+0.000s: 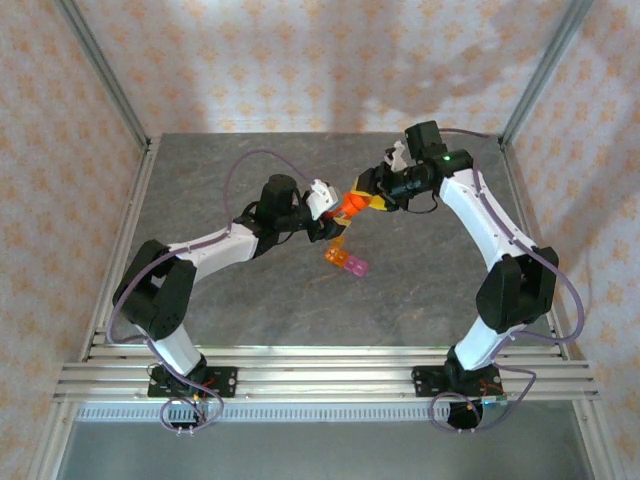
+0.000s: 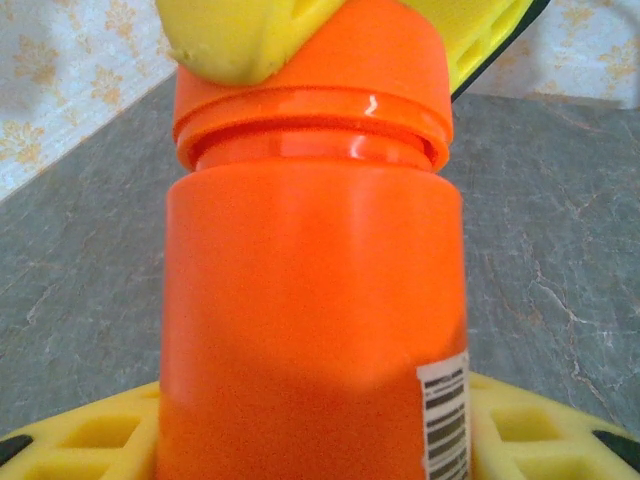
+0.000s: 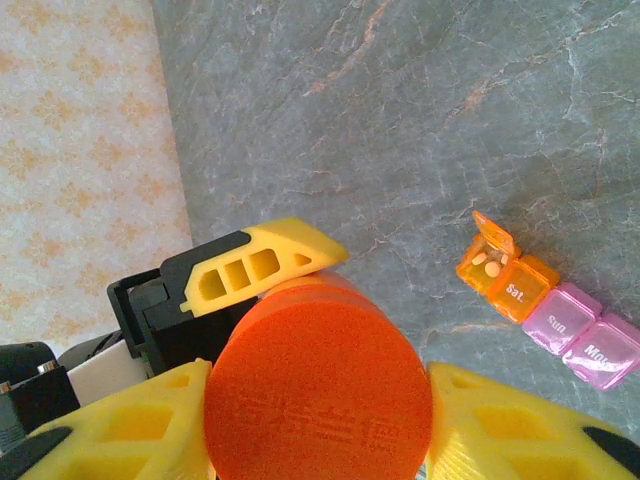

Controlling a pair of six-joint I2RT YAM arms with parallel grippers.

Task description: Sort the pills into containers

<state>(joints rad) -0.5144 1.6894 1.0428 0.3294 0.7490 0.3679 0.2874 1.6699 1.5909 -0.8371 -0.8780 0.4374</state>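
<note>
Clamping the bottle (image 2: 310, 330) with our left gripper (image 1: 338, 212) and its cap (image 3: 320, 385) with the right gripper (image 3: 320, 435), we see pills (image 3: 487, 260) in one orange cell (image 3: 478, 275); pink cells (image 3: 585, 335) sit closed.

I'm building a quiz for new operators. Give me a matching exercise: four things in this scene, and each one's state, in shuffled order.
1 bottle cap
2 bottle body
3 end orange cell
4 pink cells

A lids shut
B held by left gripper
C lid up, pills inside
D gripped by right gripper

Pairs: 1-D, 2-B, 3-C, 4-A
</note>
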